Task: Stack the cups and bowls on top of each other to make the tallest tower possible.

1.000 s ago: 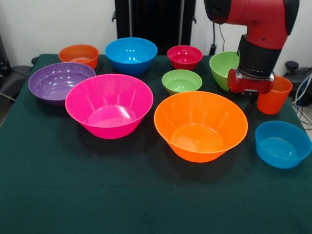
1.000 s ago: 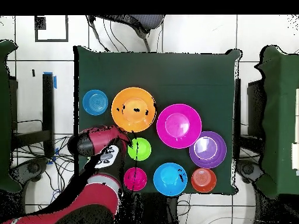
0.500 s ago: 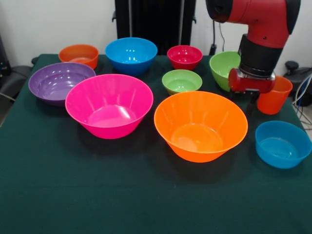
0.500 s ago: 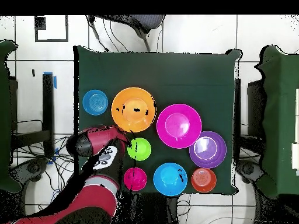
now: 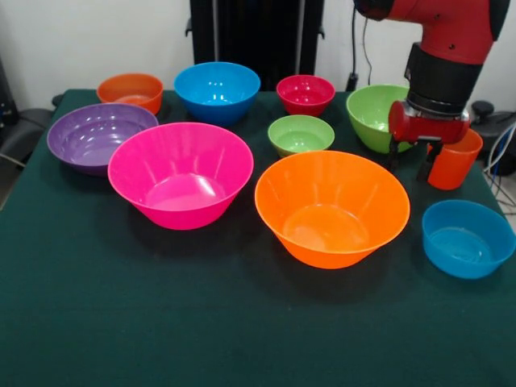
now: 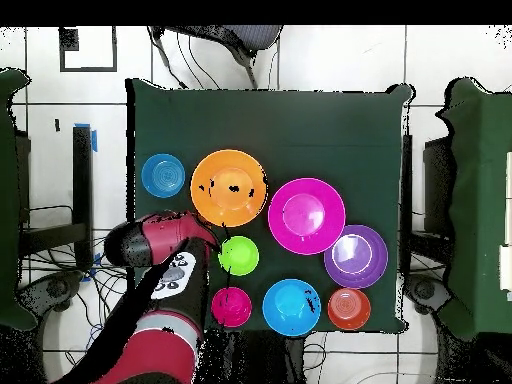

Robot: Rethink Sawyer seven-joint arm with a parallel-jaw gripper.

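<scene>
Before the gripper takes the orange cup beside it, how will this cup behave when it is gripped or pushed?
The orange cup looks like thin glossy plastic, so it is probably light and somewhat slippery. It is taller than wide and narrows toward the base, so a sideways push near the rim would likely tip it. It stands upright on the green cloth, which may resist sliding.

My table [image 5: 121, 322], dark green cloth, is carrying ten pieces, all rim up, none stacked: large pink bowl [image 5: 181, 174], large orange bowl [image 5: 332, 207], purple bowl [image 5: 98, 135], big blue bowl [image 5: 217, 90], big green bowl [image 5: 372, 114], small green bowl [image 5: 301, 134], red bowl [image 5: 305, 93], small orange bowl [image 5: 131, 90], small blue bowl [image 5: 468, 237], and orange-red tumbler [image 5: 454, 161] sitting at the edge.
</scene>
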